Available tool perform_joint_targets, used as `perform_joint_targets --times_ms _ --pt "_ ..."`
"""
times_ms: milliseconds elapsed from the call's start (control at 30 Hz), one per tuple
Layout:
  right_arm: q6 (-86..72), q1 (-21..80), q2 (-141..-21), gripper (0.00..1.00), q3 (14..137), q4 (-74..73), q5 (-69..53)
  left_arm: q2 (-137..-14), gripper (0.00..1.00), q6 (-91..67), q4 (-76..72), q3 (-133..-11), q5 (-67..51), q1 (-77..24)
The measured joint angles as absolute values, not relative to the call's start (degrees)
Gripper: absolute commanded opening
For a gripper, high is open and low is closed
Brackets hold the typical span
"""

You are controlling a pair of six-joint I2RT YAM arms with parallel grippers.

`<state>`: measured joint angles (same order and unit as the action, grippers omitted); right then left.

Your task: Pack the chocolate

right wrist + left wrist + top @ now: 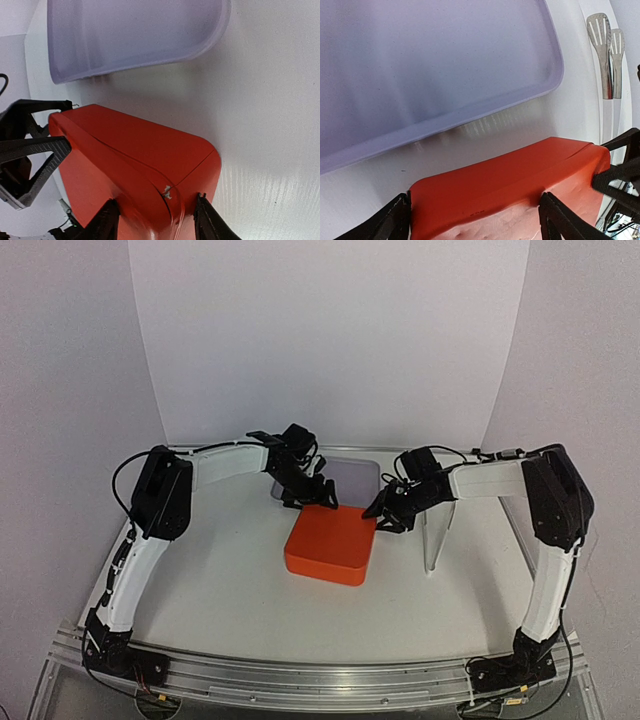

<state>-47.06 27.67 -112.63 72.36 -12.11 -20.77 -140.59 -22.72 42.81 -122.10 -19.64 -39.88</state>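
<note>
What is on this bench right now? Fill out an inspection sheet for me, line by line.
Surface: glossy white tabletop.
Job's things: chocolate, nothing seen; orange-red square box with rounded corners, lid shut, at centre.
Clutter: pale lavender plastic tray behind the box, no contents in view; slotted metal tongs lying apart from the tray, past its corner.
Pincers: left pincer open, fingers spread over the box's edge; right pincer straddles a box corner, grip unclear.
Cables: black cable loop beside the left arm.
Surroundings: curved white backdrop; metal rail along the near edge.
</note>
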Motion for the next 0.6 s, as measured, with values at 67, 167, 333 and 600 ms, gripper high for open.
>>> perform_joint_targets --times_ms 67,167,333,600 --pt "-44.2 29.0 -112.3 0.71 72.5 -13.0 -18.4 -140.2 1.00 -23.5 41.4 -121.0 -20.3 -39.8" --pt "-40.2 30.7 -112.0 0.72 72.8 -15.9 -16.8 -139.2 1.00 -24.3 40.0 -119.5 -20.3 -39.9" --pt "-33.5 31.7 -112.0 0.73 76.6 -22.8 -12.7 -133.7 1.00 -25.2 40.2 -112.7 -13.0 -40.6" --pt "-22.4 31.6 -112.9 0.73 85.7 -30.1 -7.5 -113.3 1.00 -30.2 38.8 -84.4 -5.4 -40.5"
